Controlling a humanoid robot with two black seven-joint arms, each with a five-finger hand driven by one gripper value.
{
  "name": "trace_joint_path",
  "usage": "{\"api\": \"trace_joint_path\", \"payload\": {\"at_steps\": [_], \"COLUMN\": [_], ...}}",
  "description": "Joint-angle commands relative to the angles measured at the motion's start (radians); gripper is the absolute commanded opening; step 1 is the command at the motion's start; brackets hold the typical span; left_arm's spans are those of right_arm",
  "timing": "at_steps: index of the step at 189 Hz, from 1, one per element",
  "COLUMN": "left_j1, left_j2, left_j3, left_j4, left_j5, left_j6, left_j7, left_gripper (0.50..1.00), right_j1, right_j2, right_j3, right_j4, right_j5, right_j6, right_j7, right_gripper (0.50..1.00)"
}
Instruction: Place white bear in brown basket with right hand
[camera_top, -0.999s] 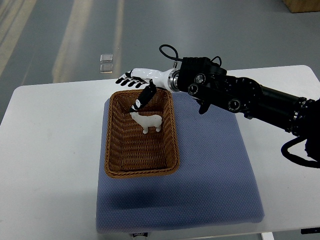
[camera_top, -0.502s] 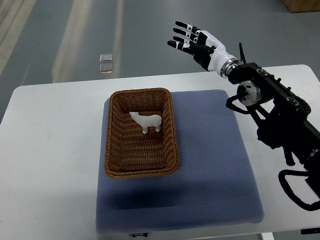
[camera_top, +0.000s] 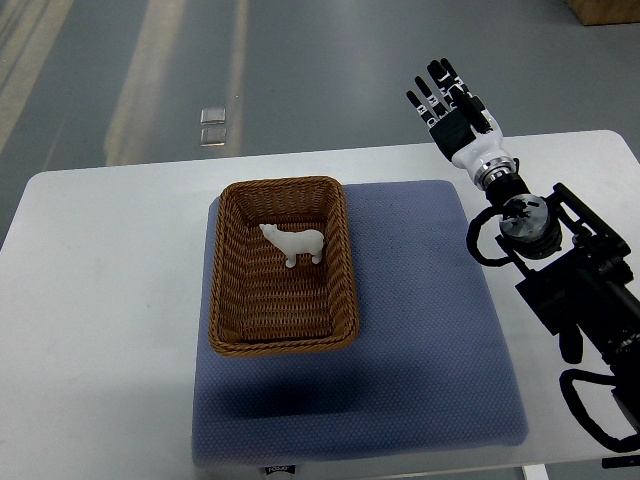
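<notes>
I see the white bear (camera_top: 293, 243) standing upright inside the brown basket (camera_top: 222, 300), in its far half, well off to the left of my right hand (camera_top: 458, 112) and lower in the view. The basket sits on the left part of a blue mat (camera_top: 420, 330), which lies on the white table (camera_top: 100, 330). My right hand is raised beyond the table's far edge, up and to the right of the basket, with its fingers (camera_top: 440, 82) straight and spread, holding nothing. The palm side faces the camera. Its wrist runs down into the black arm (camera_top: 570, 290), which enters from the right edge over the mat's right side.
</notes>
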Motion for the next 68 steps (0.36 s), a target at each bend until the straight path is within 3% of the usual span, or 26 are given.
{"api": "trace_joint_path", "payload": {"at_steps": [1, 68], "left_j1": [0.0, 0.0], "left_j2": [0.0, 0.0], "left_j3": [0.0, 0.0], "left_j4": [0.0, 0.0], "left_j5": [0.0, 0.0], "left_j6": [0.0, 0.0], "left_j7": [0.0, 0.0], "left_gripper": [1.0, 1.0], "right_j1": [-0.003, -0.003], "right_j2": [0.0, 0.0], "right_j3": [-0.008, -0.008], "right_j4": [0.0, -0.002], "right_j5": [0.003, 0.003], "right_j6": [0.0, 0.0], "right_j7": [0.003, 0.003], "right_gripper": [0.928, 0.928]}}
